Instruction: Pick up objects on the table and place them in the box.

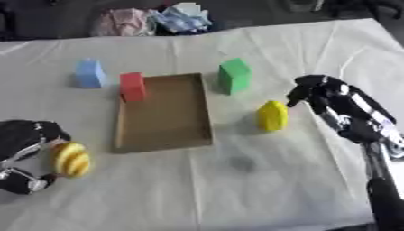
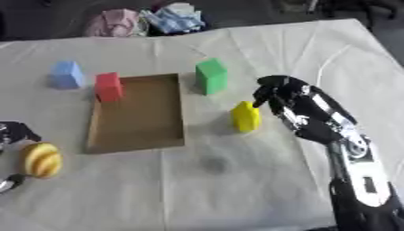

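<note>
**Table sorting lot: box, four blocks, one round item**

Box (image 1: pixel 164 113): shallow brown cardboard tray, lying flat at the middle of the table (image 1: pixel 260 180). Nothing inside it, leaving aside the red block.

Red block (image 1: pixel 132 86): upright, at the box's far left corner; whether inside it or just outside cannot be told.

Green block (image 1: pixel 235 76): upright, just beyond the box's far right corner, apart from it.

Yellow block (image 2: pixel 246 116): house-shaped, upright, to the right of the box, near its long side.

Blue block (image 1: pixel 90 73): far left, near the red block but apart from it.

Yellow round item (image 1: pixel 71 159): ridged, lying left of the box's near end.

Right robot hand (image 2: pixel 277 95): fingers curled downward, empty, fingertips just beside the yellow block's upper right. Judged to be holding still.

Left robot hand (image 1: pixel 28 149): at the lower left edge, cupped around the yellow round item; whether the fingers actually clasp it cannot be told.

White cloth: covers the table, creased.

Risks, as judged: curled fingertips arriving from the side may tip or push the yellow block toward the box wall before a grasp closes. The round item may roll out of the left hand. The cloth may bunch under a dragged block.
</note>
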Available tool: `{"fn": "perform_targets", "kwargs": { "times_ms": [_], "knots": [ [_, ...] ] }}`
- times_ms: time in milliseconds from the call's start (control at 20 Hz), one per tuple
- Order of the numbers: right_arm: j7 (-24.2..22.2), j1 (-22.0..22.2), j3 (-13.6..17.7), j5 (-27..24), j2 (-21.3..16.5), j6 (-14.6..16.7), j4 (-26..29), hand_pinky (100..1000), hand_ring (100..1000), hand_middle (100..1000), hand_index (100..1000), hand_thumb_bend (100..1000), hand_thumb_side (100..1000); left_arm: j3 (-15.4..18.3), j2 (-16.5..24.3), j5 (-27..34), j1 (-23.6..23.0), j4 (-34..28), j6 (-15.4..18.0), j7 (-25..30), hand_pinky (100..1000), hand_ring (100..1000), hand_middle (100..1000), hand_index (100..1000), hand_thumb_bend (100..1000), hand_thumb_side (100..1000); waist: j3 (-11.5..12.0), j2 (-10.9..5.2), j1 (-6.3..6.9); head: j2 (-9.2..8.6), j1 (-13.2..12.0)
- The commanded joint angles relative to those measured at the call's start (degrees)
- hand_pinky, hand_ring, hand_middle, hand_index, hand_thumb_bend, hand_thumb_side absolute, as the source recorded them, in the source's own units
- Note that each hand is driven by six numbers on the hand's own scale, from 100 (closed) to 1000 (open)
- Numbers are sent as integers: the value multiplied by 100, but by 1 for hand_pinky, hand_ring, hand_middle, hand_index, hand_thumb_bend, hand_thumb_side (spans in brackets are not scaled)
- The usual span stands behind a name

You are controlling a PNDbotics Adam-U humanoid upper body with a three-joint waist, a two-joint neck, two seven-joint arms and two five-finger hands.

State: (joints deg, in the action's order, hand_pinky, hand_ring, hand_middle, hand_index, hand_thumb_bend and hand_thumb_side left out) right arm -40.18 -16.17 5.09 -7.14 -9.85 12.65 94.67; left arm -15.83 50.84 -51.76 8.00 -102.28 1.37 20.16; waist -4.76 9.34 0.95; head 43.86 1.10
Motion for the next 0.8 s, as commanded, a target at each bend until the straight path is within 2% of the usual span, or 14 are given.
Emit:
{"fn": "perform_targets", "kwargs": {
  "times_ms": [50, 300, 500, 700, 800],
  "knots": [
    [-20, -88, -8, -3, -81, 7, 64, 843, 648, 655, 824, 100, 435, -14, 49, -66, 91, 103, 9, -129, 745, 712, 741, 859, 421, 169, -17, -143, 63, 26, -6],
    [-23, -93, -10, -5, -76, 9, 58, 843, 648, 655, 824, 100, 436, -80, -86, 23, 178, 324, 178, -150, 735, 691, 717, 840, 387, 164, -40, -131, 55, 26, -26],
    [-26, -94, -9, -7, -68, 9, 58, 843, 648, 655, 824, 100, 437, -89, -162, 55, 243, 444, 221, -375, 702, 644, 661, 798, 331, 165, -57, -126, 50, 26, -33],
    [-23, -87, -7, -6, -65, 4, 55, 843, 647, 655, 824, 100, 439, -76, -202, 25, 266, 491, 160, -725, 613, 546, 550, 717, 269, 163, -71, -121, 55, 26, -39],
    [-22, -86, -4, -5, -64, 1, 57, 843, 647, 655, 824, 100, 440, -62, -214, 26, 261, 457, 110, -941, 546, 479, 474, 654, 201, 161, -75, -120, 59, 26, -37]
  ]
}}
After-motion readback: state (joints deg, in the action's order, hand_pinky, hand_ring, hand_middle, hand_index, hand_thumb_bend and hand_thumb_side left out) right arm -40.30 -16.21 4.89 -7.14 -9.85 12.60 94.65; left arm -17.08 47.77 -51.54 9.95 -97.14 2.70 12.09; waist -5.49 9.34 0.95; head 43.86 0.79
